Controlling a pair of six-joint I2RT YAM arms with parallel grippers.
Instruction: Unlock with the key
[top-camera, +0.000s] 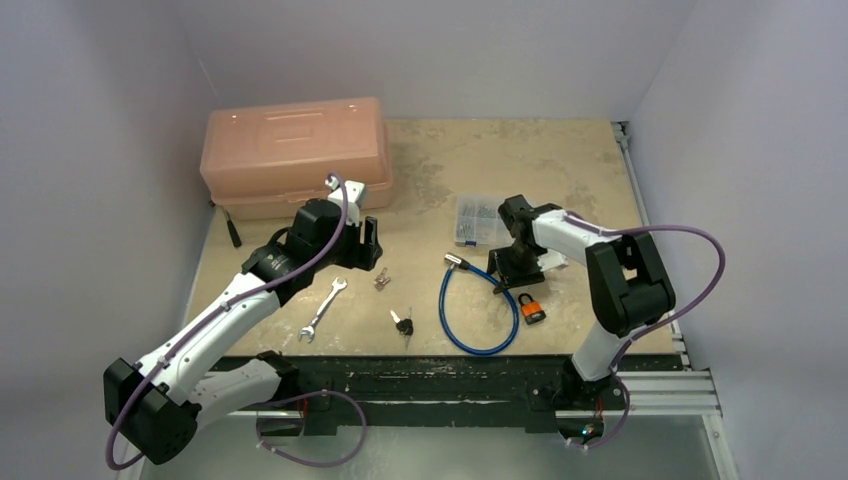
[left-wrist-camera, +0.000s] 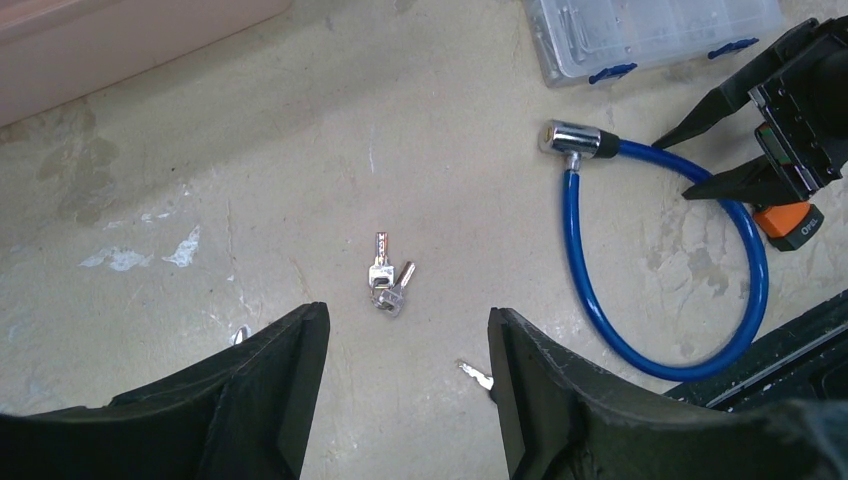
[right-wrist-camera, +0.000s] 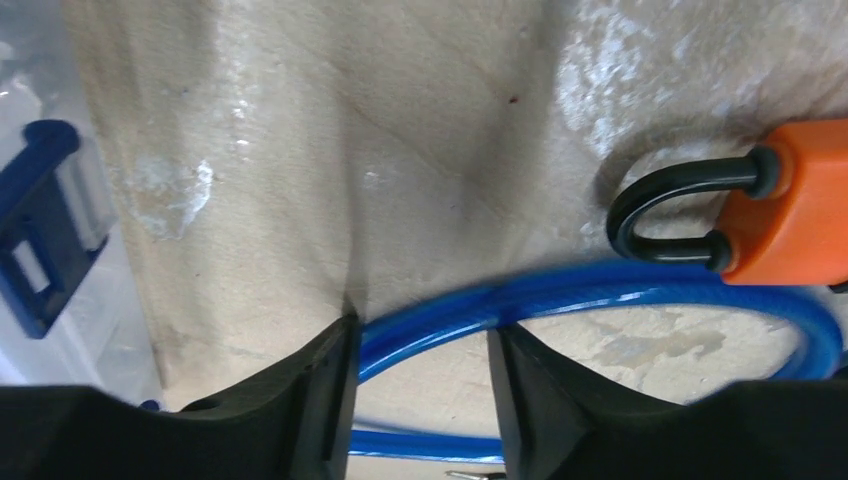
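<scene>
Pale walls are enclosing a stained table; left gripper gaping, right gripper loosely straddling the blue cable.

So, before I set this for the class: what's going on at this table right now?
Two robot arms are setting up an unlocking job. The left hand, open, hovers over a small bunch of silver keys lying on the table, not yet picked up. The right hand, also open, hangs low over the blue cable lock, beside the orange padlock, whose shackle is shut.
</scene>
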